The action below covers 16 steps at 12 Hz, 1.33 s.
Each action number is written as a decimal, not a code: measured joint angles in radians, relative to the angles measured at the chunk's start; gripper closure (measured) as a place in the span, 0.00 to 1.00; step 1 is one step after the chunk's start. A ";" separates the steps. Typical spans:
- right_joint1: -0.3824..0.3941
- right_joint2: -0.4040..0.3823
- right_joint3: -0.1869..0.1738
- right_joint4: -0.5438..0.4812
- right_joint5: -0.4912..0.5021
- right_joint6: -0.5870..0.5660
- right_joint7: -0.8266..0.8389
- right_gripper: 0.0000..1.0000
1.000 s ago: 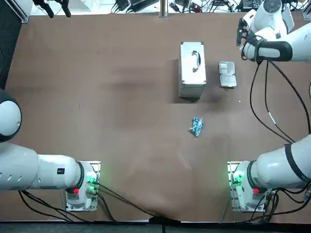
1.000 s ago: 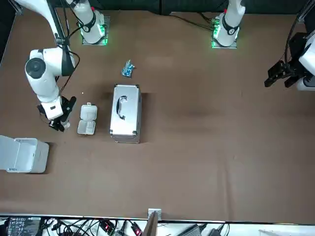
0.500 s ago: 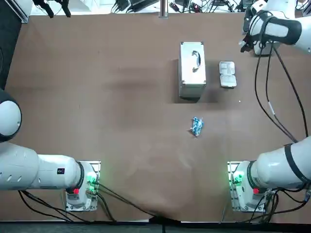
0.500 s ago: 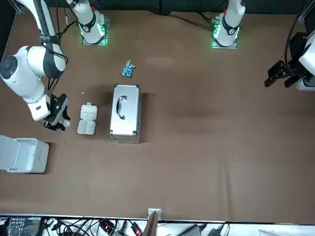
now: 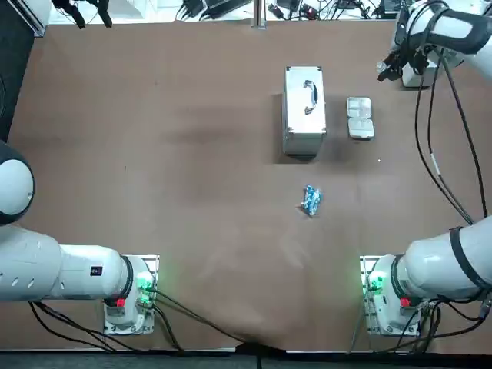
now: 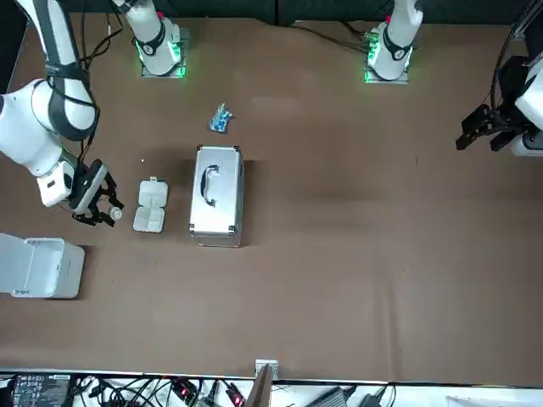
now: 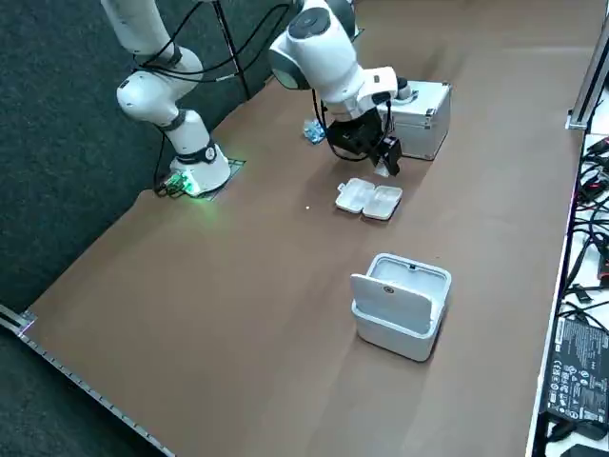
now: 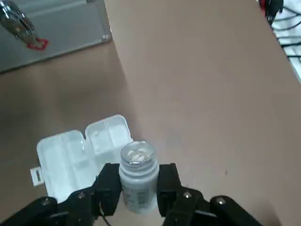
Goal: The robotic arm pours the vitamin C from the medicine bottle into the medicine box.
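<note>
The right arm has swung outward toward the table's edge since a second ago. Its gripper [image 8: 138, 184] stays just beside the box [image 8: 80, 150], clamped on the upright, uncapped bottle [image 8: 138, 176] with white tablets showing inside. The box lies open, between gripper and metal case [image 5: 304, 111]. A blue packet [image 5: 310, 200] lies nearer the bases, and a white bin [image 7: 400, 305] stands well apart.

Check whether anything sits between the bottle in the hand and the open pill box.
Nothing visible does. The right hand holds the uncapped bottle beside the open pill box, with only bare table between them. The metal case stands on the box's other side, out of the way.
</note>
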 joint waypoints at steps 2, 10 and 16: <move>-0.013 0.003 -0.008 -0.004 0.114 -0.009 -0.094 0.57; -0.045 0.055 -0.120 -0.037 0.667 -0.077 -0.584 0.57; -0.181 0.104 -0.133 -0.095 0.929 -0.202 -0.878 0.57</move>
